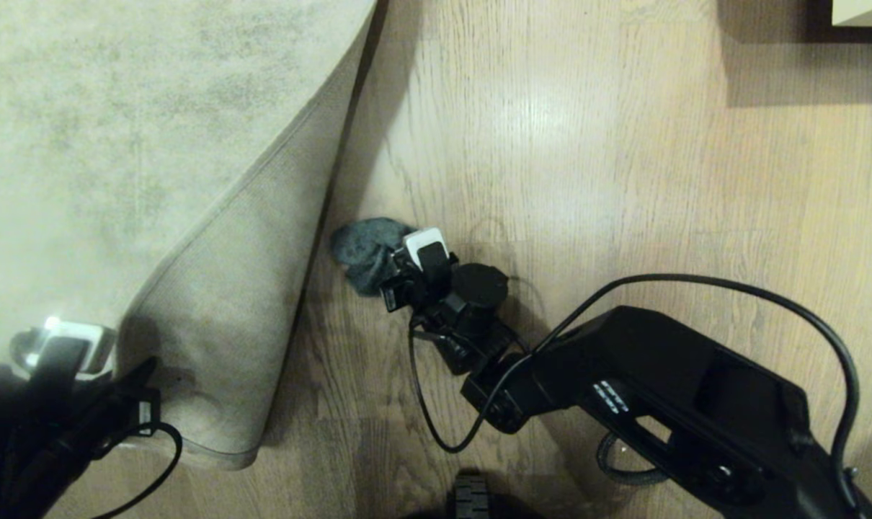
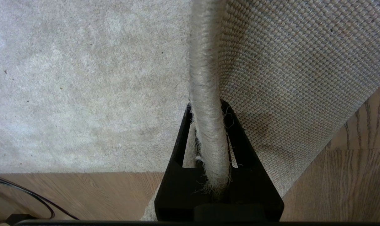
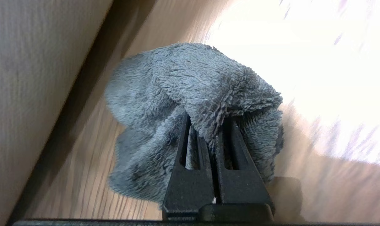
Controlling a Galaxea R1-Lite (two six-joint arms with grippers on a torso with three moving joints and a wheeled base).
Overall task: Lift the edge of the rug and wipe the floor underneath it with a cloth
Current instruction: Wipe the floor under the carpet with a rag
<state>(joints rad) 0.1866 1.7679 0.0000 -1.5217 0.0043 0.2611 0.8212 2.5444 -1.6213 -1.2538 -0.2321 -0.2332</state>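
The floor (image 1: 623, 180) is light wood-grain plank. The rug (image 1: 119, 130) lies on it, one edge folded back; the cloth (image 1: 364, 252) rests beside that fold.

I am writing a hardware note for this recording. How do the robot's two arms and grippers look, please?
Both arms are matt black. The right arm has a bulky angular shell with small white markings and a loose black cable looping over it. The right gripper carries a white block at its wrist and has black slotted wedge fingers. The left gripper is the same black wedge type, with a white-silver block and a thin black cable.
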